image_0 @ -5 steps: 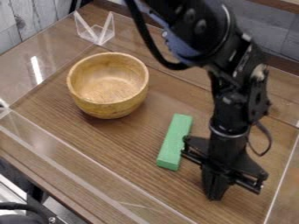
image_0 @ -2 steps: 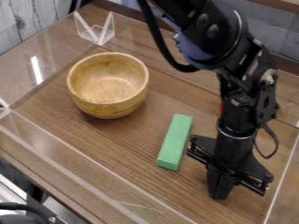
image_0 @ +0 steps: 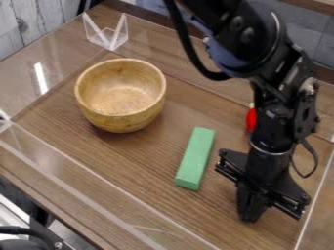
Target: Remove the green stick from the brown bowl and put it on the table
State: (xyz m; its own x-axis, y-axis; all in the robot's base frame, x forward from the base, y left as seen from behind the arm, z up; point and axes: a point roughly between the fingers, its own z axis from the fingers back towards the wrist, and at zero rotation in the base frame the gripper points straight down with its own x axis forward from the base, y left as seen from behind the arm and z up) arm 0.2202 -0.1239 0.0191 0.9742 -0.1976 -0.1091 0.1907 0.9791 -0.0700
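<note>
Green stick point(image_0: 197, 157) lies flat on the desk point(image_0: 104, 161), at 4 o'clock from the empty brown bowl point(image_0: 120, 93); the clenched, empty claw point(image_0: 263, 212), low at the stick's 4 o'clock, could knock it if swung sideways.

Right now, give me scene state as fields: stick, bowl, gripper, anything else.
green stick: lying flat on the table, outside the bowl
brown bowl: upright, nothing visible inside
stick vs bowl: apart, stick nearer the camera and to the right
gripper: pointing down at the tabletop, shut, holding nothing, just right of the stick
red object: partly hidden behind the arm
task status: stick looks placed
</note>
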